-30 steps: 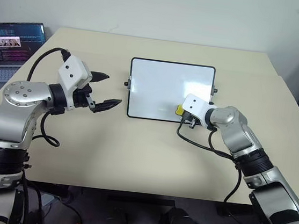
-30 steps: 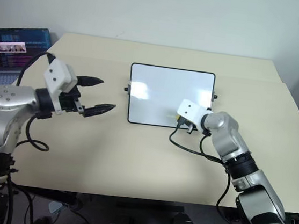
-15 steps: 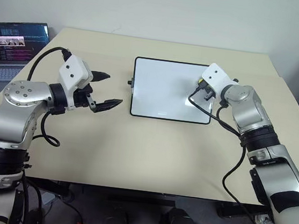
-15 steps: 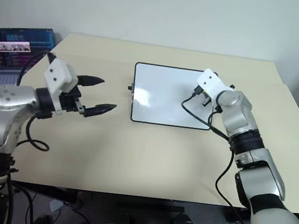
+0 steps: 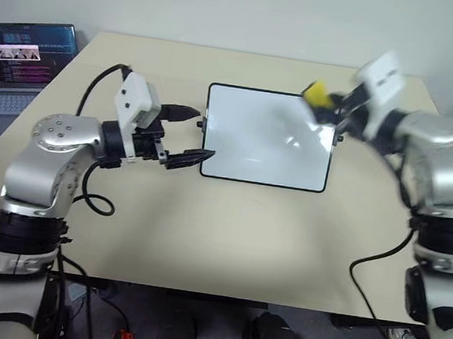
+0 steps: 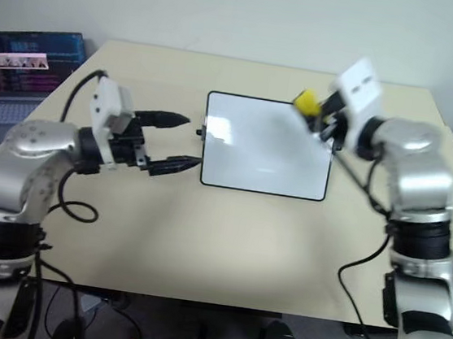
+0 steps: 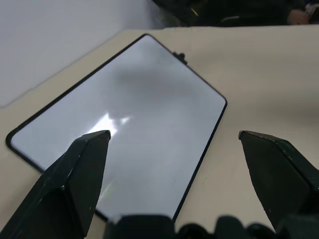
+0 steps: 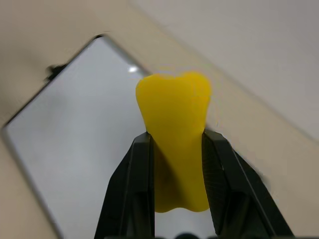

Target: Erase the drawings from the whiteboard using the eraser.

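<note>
The whiteboard lies flat below my right pincer — glossy, wiped clean. My left pincer gapes beside its edge. The eraser — light, squashy — sits clamped mid-body between my fingers.

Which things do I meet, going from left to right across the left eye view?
Open laptop with lit screen → left gripper of two black fingers → glossy white black-framed whiteboard → small yellow eraser, clamped in the right gripper.
</note>
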`<act>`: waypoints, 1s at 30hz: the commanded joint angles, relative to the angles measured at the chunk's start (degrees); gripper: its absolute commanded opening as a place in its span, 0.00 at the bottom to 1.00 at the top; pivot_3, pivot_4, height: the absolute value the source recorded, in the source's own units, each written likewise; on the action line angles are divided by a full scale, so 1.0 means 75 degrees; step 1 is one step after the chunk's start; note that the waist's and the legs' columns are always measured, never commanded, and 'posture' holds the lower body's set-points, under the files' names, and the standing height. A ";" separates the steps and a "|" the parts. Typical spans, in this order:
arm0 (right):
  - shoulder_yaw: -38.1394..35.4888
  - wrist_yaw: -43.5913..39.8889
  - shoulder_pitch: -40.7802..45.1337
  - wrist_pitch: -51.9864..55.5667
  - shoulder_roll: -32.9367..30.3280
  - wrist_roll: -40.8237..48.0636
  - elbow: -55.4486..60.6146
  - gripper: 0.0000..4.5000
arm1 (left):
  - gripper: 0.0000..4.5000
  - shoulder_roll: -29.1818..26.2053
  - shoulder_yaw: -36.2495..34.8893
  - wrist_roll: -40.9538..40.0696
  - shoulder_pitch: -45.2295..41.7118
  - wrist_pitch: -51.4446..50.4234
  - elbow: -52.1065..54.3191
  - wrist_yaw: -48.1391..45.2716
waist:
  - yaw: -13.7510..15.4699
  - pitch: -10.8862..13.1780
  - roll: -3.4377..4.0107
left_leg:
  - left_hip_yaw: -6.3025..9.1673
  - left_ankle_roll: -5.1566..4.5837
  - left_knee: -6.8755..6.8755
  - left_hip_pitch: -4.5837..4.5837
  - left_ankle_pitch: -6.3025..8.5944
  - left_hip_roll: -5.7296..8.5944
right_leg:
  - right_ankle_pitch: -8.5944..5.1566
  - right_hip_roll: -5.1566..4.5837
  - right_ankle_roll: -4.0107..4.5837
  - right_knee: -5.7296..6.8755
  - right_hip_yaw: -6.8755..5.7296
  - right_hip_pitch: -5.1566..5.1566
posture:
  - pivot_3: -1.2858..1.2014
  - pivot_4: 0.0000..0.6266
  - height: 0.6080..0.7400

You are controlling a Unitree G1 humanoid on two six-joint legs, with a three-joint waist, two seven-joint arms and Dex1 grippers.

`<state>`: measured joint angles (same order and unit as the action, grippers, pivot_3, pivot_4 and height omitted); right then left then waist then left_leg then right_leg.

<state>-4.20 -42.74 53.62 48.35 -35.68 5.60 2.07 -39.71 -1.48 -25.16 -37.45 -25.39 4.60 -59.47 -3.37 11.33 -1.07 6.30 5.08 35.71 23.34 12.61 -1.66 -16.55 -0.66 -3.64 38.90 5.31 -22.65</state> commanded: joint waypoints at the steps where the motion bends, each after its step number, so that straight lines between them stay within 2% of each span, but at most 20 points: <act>1: -0.0791 0.0805 -0.0108 0.1305 -0.0558 -0.0110 -0.0290 0.21 | 1.00 0.0705 0.0974 0.0487 -0.0500 0.0597 -0.0381 -0.0195 | 0.0054 0.0000 0.0000 | -0.0002 0.0000 0.0001 0.0004 0.0002 0.0004 | -0.0001 -0.0004 -0.0001 -0.0004 0.0001 -0.0001 | 0.52 0.24 1.00; 4: -0.1092 0.1370 -0.0286 0.2292 -0.0880 -0.0182 -0.0525 0.21 | 1.00 0.1310 0.1521 0.0898 -0.0699 0.1090 -0.0834 -0.0232 | 0.0087 0.0001 0.0001 | -0.0011 -0.0001 0.0001 0.0008 0.0002 0.0014 | -0.0002 -0.0011 -0.0003 -0.0005 0.0009 -0.0002 | 0.52 0.24 1.00; 7: -0.1363 0.1216 -0.1024 0.3444 -0.1381 0.0151 0.0104 0.21 | 1.00 0.2272 0.1869 0.1061 -0.0980 0.1547 -0.1280 -0.0038 | 0.0092 0.0002 0.0004 | -0.0018 -0.0002 0.0000 0.0021 0.0002 0.0014 | -0.0005 -0.0011 -0.0005 0.0003 0.0018 -0.0026 | 0.52 0.24 1.00; 10: -0.1449 0.1207 -0.1767 0.3755 -0.1633 0.0321 0.0389 0.21 | 1.00 0.2863 0.2123 0.1389 -0.1094 0.1996 -0.1642 0.0076 | 0.0033 0.0001 0.0007 | -0.0023 -0.0003 0.0009 0.0067 0.0002 0.0014 | -0.0006 -0.0011 -0.0006 0.0010 0.0024 -0.0072 | 0.52 0.24 1.00; 14: -0.1840 0.1440 -0.2610 0.3864 -0.1588 0.0432 0.0394 0.21 | 1.00 0.3506 0.2597 0.1873 -0.1144 0.2458 -0.2226 0.0173 | 0.0009 -0.0005 0.0016 | -0.0032 -0.0005 0.0012 0.0062 0.0003 0.0015 | -0.0006 -0.0010 -0.0006 0.0015 0.0034 -0.0072 | 0.52 0.24 1.00; 20: -0.1996 0.1724 -0.2923 0.3565 -0.1450 0.0510 -0.0092 0.21 | 1.00 0.3857 0.2770 0.2192 -0.1010 0.2824 -0.2737 0.0242 | -0.0001 -0.0008 0.0027 | -0.0032 -0.0007 0.0024 0.0060 0.0002 0.0019 | -0.0003 -0.0010 -0.0011 0.0020 0.0037 -0.0071 | 0.52 0.24 1.00; 30: -0.1045 0.1682 -0.2385 0.2642 -0.1569 0.0534 -0.1331 0.21 | 1.00 0.3966 0.2688 0.2198 -0.0901 0.2813 -0.2778 0.0151 | 0.0010 -0.0009 0.0029 | -0.0031 -0.0006 0.0028 0.0062 0.0001 0.0021 | -0.0002 -0.0011 -0.0013 0.0018 0.0036 -0.0068 | 0.52 0.24 1.00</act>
<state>-12.09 -29.92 34.43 70.03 -46.18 9.65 -7.82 -10.04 19.56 -8.43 -44.05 -4.98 -17.88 -58.16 -3.30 11.26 -0.85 6.07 5.04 35.92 23.81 12.62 -1.50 -16.57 -0.74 -3.74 39.04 5.58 -23.16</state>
